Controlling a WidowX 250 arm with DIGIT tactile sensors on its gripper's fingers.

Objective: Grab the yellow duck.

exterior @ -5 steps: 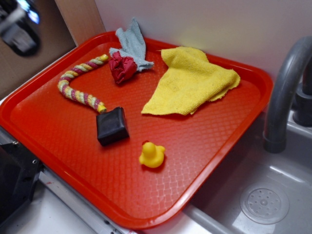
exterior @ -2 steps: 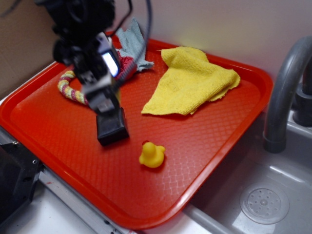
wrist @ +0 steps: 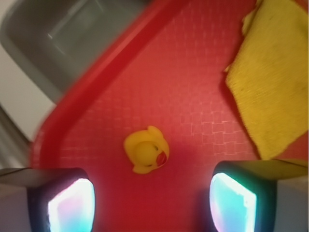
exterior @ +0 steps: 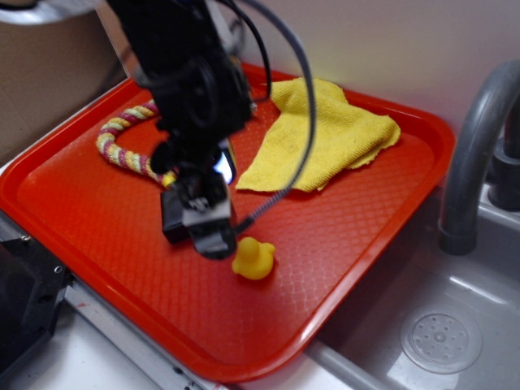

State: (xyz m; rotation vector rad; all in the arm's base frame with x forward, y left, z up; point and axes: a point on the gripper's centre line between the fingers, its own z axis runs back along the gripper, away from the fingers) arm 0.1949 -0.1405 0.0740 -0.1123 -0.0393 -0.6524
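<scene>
Gripper (wrist: 152,203) open, fingers wide, above duck (wrist: 146,149) (upright on tray (exterior: 341,268)). Risk: glossy round body may squirt out if closing off-centre; block (exterior: 172,219) sits v. near.

Kitchen-style setup, grey sink (exterior: 443,333) with curved faucet (exterior: 475,154), red tray (exterior: 341,244) alongside

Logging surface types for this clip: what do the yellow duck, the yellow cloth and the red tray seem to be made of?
Yellow duck: likely rubber or soft plastic, smooth and slightly glossy, moulded in one piece with a painted red beak. Yellow cloth: looks like microfibre or terry, matte with a fuzzy nap and soft folds. Red tray: apparently hard plastic, with a raised rim and a fine embossed diamond texture.
</scene>
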